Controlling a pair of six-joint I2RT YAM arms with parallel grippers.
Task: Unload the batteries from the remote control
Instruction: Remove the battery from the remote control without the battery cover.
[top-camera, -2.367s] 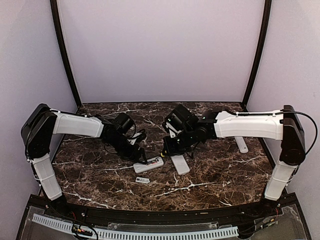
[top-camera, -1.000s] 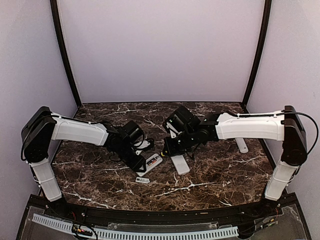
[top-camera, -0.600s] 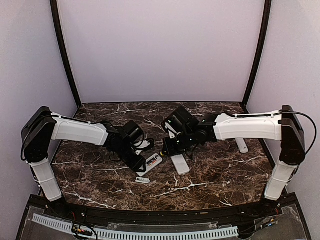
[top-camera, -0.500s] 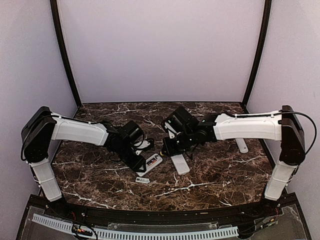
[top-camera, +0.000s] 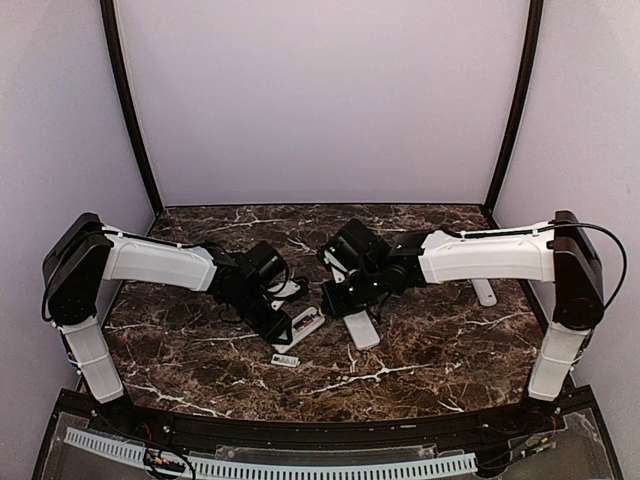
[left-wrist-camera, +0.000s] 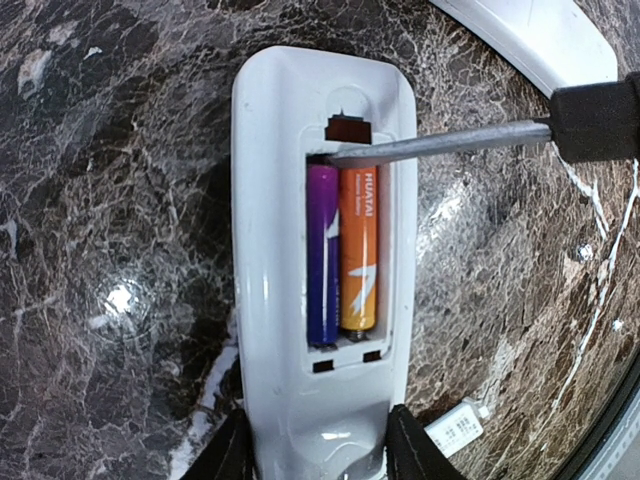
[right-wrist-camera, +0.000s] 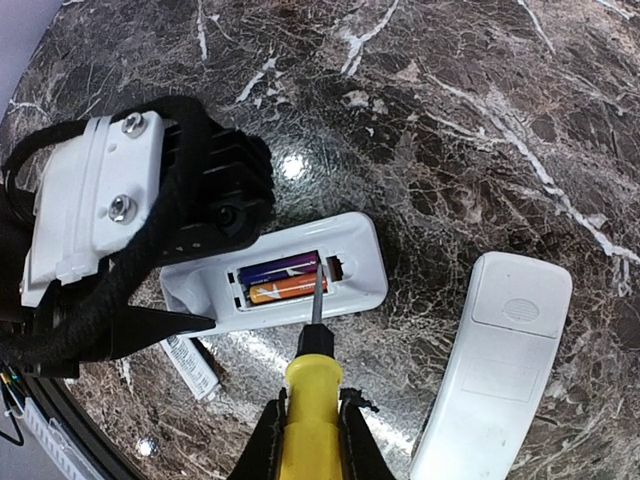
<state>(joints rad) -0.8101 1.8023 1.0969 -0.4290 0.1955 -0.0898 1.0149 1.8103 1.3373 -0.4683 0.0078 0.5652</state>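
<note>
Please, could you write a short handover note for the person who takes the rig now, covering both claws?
Left claw: shut on one end of the remote, which lies back side up.
Right claw: shut on the screwdriver, its tip at the far end of the battery bay.
The batteries: two, purple and orange, lie side by side in the bay.
Done: the bay is open.
Left: lever both batteries out.

My right tool (right-wrist-camera: 312, 440) clamps the yellow-handled screwdriver (right-wrist-camera: 313, 378), shaft pointing straight ahead. The tip sits in the open bay of the white remote (right-wrist-camera: 352, 285) just ahead, at the right end of two batteries (right-wrist-camera: 285, 290), one purple, one orange. The left tool (right-wrist-camera: 205, 278) grips that remote's left end. A second remote (right-wrist-camera: 495, 370) lies right of my tool on the marble tabletop (right-wrist-camera: 470, 150).
</note>
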